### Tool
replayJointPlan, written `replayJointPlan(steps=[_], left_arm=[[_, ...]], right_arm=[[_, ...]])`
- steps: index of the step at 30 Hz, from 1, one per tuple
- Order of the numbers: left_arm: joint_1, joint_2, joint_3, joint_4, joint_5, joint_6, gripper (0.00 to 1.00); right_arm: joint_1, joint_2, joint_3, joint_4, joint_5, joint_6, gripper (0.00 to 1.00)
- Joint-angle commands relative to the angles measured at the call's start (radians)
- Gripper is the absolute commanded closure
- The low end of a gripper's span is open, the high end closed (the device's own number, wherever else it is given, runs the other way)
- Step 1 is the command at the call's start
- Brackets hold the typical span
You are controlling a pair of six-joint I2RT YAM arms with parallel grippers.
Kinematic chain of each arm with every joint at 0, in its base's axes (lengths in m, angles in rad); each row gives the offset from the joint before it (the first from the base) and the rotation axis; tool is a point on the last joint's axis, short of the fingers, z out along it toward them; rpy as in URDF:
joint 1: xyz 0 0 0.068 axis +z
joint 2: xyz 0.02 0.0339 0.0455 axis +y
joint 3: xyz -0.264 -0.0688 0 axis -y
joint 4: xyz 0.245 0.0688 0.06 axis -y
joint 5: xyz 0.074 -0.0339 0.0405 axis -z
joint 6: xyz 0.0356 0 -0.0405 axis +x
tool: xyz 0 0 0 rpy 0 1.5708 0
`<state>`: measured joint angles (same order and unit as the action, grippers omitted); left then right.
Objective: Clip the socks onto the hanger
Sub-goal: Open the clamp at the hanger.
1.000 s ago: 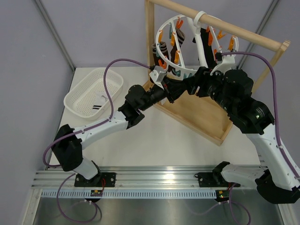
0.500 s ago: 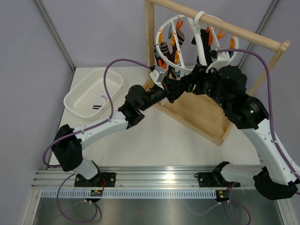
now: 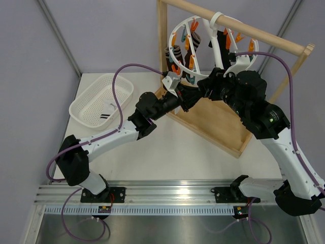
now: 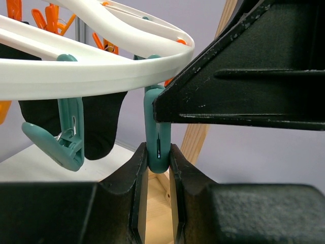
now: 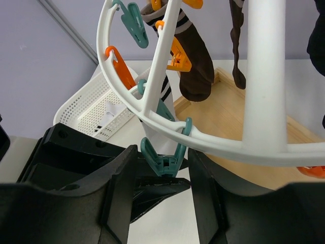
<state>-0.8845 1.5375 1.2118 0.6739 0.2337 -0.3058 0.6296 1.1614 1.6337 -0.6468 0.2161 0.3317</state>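
The hanger (image 3: 175,66), a white ring with orange and teal clips, hangs from a wooden rod. Dark socks (image 3: 177,53) are clipped on it; in the right wrist view a brown sock (image 5: 195,66) dangles from the hanger (image 5: 259,76). A striped sock (image 3: 106,113) lies in the basket. Under the ring's near edge, my left gripper (image 3: 189,96) is shut on the lower tip of a teal clip (image 4: 156,132), both fingers (image 4: 139,162) pressing it. My right gripper (image 5: 161,157) is open. Its jaws straddle the spread handles of the teal clip (image 5: 162,160), with almost no gap.
A white mesh basket (image 3: 94,99) sits on the table at the left. The wooden stand's base tray (image 3: 218,122) lies under the hanger, with its upright post (image 3: 162,40) and top rod (image 3: 244,28). Purple cables arc over both arms.
My right gripper has moved slightly at the hanger's rim, and its jaws have narrowed around the clip handles. The left arm and its grip have not moved.
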Motion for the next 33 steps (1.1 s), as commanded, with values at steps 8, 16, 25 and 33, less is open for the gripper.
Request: replayJointPlan(steps=[8,16,25,33], left_arm=[[-0.008,-0.042,0.028,0.003,-0.004,0.016,1.0],[-0.011,-0.037,0.023,0.003,-0.005,0.014,1.0],[-0.018,-0.039,0.017,-0.013,-0.005,0.013,1.0],[-0.016,-0.097,-0.015,-0.083,-0.042,0.019,0.49]], right_arm=[[0.002,0.012,0.032,0.052,0.023,-0.014,0.52],[0.002,0.004,0.035,0.062,0.028,0.006,0.55],[0.002,-0.002,0.026,0.046,0.088,0.035,0.73],[0.002,-0.029,-0.046,0.045,0.13,0.104,0.98]])
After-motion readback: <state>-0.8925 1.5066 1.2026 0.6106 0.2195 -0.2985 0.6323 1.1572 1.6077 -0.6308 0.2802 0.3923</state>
